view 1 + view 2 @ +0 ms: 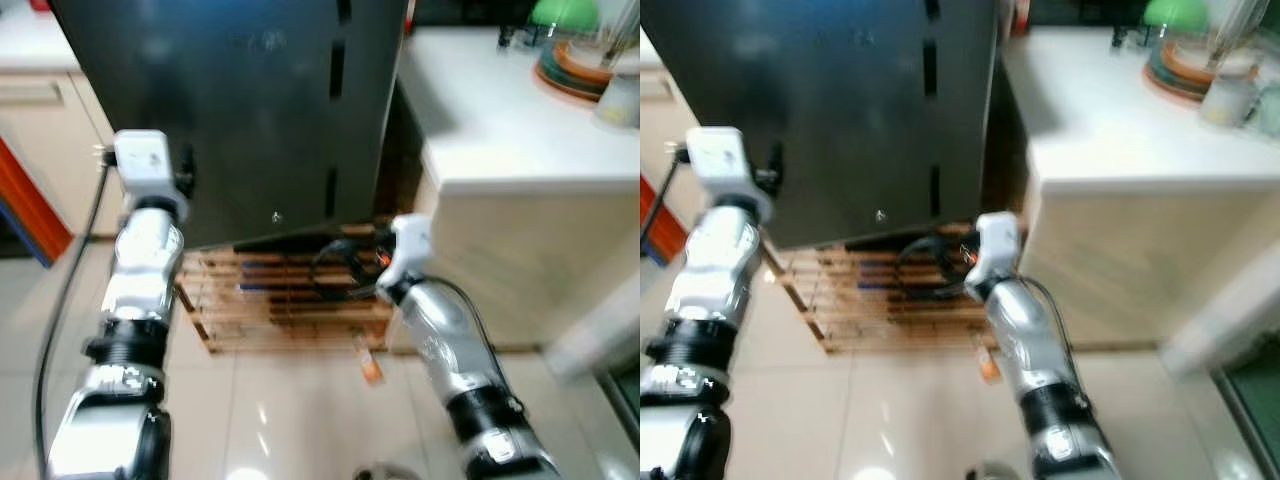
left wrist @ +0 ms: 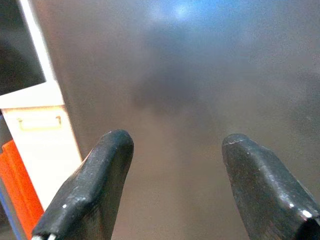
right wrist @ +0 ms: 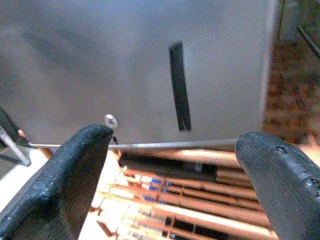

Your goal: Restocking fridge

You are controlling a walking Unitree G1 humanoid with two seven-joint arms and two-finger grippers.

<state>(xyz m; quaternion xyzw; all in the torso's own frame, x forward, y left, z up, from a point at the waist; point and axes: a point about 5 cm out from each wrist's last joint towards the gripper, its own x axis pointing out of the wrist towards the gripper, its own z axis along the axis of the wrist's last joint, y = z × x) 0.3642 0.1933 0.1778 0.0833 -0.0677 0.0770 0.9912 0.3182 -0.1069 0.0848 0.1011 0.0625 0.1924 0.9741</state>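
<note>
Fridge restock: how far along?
Done: the robot stands facing the dark fridge, door shut. In hand: nothing; the left claw and right claw are both open and empty, aimed at the door. Left: open it at a handle slot and load items.

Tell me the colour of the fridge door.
Dark grey fridge door, best in the left eye view.
</note>
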